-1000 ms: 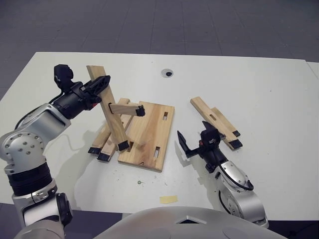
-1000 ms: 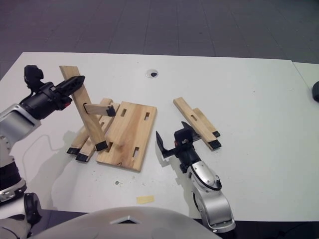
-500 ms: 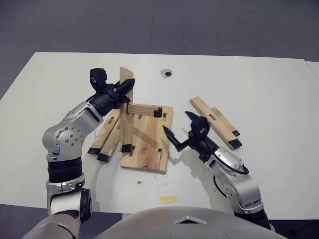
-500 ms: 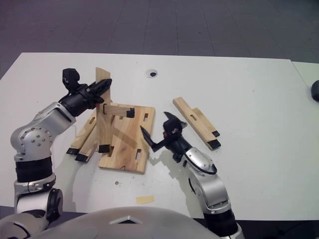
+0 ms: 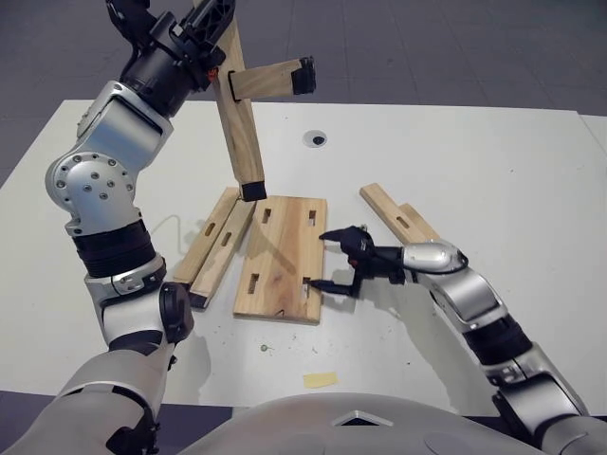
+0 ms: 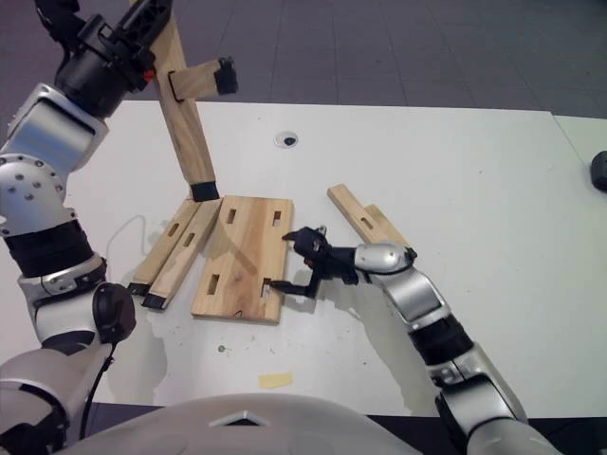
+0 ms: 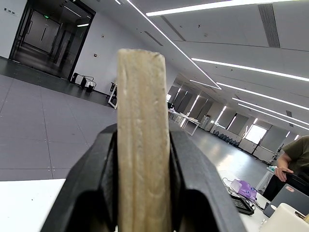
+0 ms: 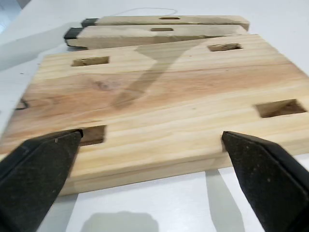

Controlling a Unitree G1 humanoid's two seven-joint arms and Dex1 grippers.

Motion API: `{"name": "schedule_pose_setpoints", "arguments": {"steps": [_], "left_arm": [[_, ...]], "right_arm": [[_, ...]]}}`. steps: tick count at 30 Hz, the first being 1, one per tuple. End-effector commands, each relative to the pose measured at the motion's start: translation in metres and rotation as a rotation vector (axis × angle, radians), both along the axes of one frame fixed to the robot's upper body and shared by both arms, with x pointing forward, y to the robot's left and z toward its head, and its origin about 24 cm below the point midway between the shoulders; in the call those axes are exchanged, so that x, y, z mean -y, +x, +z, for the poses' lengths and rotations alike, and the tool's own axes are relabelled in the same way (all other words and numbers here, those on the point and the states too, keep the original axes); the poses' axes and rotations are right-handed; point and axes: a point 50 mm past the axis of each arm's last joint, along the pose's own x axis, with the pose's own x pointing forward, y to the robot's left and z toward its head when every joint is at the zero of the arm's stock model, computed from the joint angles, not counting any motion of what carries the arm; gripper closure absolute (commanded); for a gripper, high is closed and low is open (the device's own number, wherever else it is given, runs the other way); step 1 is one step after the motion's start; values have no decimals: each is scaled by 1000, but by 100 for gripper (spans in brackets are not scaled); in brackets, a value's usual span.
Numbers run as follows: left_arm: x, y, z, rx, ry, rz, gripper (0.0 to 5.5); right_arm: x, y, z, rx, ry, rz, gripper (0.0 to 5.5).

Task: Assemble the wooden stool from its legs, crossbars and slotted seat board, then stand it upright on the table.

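Roughly at the middle of the white bench (image 5: pixel 512 161) lies the board (image 5: pixel 282 256), flat, with four slots facing up. Just beside its left edge two legs (image 5: pixel 216 245) lie side by side, touching each other, their black caps toward the robot. To the right of the board, apart from it, one more leg and a crossbar lie together at an angle.

The left arm is up high, and the left fingers (image 5: pixel 214 17) are clamped on the upper end of the held leg (image 5: pixel 242 133). In the left wrist view that leg (image 7: pixel 142 145) sits tight between both fingers (image 7: pixel 91 193). It is steeply tilted and off the bench, its black-capped lower end hanging by the board's far left corner. A crossbar (image 5: pixel 268 81) sits in its slot and sticks out to the right, ending in a black cap.

The right fingers (image 5: pixel 338 234) are spread wide and sit low at the board's right edge, which lies between them. One tip is over the far half, the other by the near right slot. Whether either tip touches the wood I cannot tell.

A round hole (image 5: pixel 316 139) sits in the bench beyond the board. A scrap of yellow tape (image 5: pixel 321 379) lies near the front edge.
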Motion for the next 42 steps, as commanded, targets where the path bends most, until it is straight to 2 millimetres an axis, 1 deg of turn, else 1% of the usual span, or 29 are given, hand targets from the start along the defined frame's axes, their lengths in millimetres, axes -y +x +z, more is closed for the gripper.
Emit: {"name": "schedule_pose_setpoints", "arguments": {"steps": [1,6,10,12,14,16,18,20,21,23,25,28,29,31,34,36,38,40,42], "left_arm": [[6,-3,-10,-23,31,-9,446],[4,-6,-20,-55,40,17,446],[12,-6,-22,-54,49,-3,446],[13,-6,-22,-55,47,-7,446],[13,-5,-20,-48,18,9,446],[18,-5,-15,-29,-21,10,446],[24,-7,-9,-7,-53,20,446],[33,-7,-5,10,-61,22,446],[37,-7,-4,16,-54,19,446],[46,-7,-6,36,6,19,446],[53,-8,-8,64,70,13,446],[61,-10,-11,97,133,-2,446],[64,-10,-13,94,121,-13,446],[67,-11,-14,93,109,-24,446],[72,-13,-15,85,82,-46,446],[76,-16,-14,89,72,-74,446],[78,-18,-12,106,79,-90,446],[77,-19,-10,118,84,-92,446],[72,-18,-9,121,89,-78,446]], "right_arm": [[23,13,-32,-37,-146,-221,10],[36,18,-43,-1,-224,-405,10],[42,23,-52,43,-300,-541,10],[46,26,-52,80,-310,-603,10],[49,31,-46,134,-276,-681,10],[48,38,-22,245,-158,-748,10],[44,47,17,387,17,-811,10],[37,46,52,466,186,-824,10],[31,42,65,470,250,-796,10],[11,24,81,394,371,-637,10],[-10,0,95,265,505,-452,10],[-31,-29,111,117,638,-243,10],[-33,-33,114,95,650,-216,10],[-37,-32,115,56,667,-221,10],[-41,-19,109,48,635,-296,10],[-36,4,97,86,534,-460,10],[-25,21,91,120,480,-604,10],[-17,29,90,156,451,-667,10],[-12,30,90,178,430,-689,10]]}}
